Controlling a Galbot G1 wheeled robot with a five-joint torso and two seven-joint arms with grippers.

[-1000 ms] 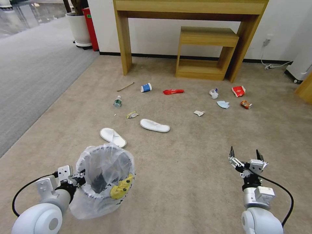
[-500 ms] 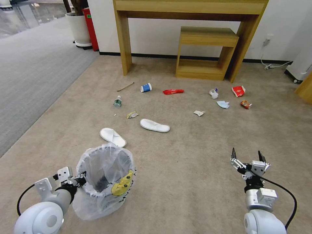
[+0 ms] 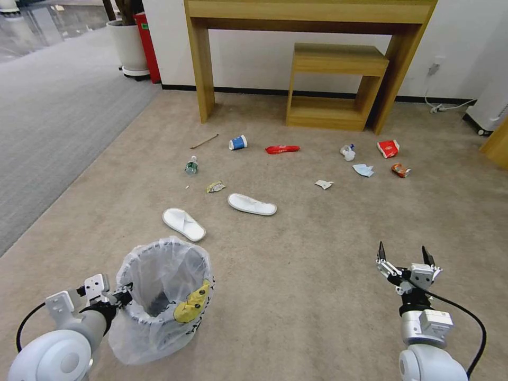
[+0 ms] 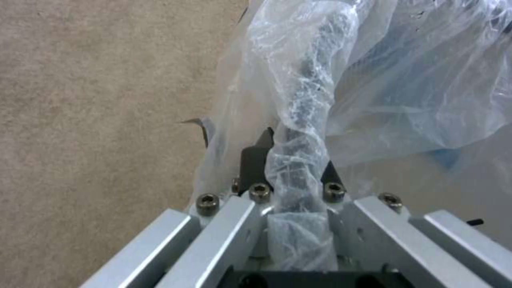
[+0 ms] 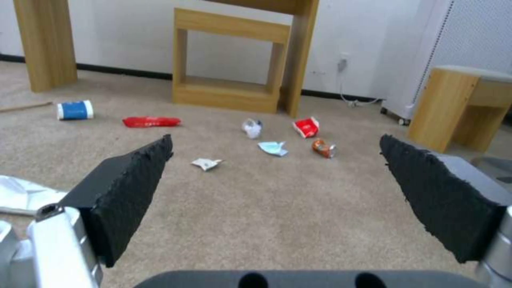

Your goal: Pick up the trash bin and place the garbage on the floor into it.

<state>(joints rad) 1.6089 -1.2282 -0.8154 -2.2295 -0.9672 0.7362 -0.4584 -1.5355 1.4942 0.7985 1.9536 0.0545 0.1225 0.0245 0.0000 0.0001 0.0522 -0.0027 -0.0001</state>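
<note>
Left wrist view: the left gripper [image 4: 291, 160] was clamped on the trash bin [image 3: 161, 288] rim through its bag, beside the nearest slipper [image 3: 183, 223]. The right gripper [image 3: 406, 260] hovered, jaws apart. Bin secured; collecting that slipper seemingly needed the right arm reaching across.

Crinkly glossy plastic liner [image 3: 159, 296], matt short-pile carpet [image 3: 296, 275], seemingly rough-padded tool [image 5: 277, 192]

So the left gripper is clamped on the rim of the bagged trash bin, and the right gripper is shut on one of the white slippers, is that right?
Not quite. The left gripper is indeed clamped on the trash bin rim, but the right gripper holds nothing: its jaws stand wide apart over bare carpet, as the right wrist view shows. Both white slippers lie on the floor.
</note>
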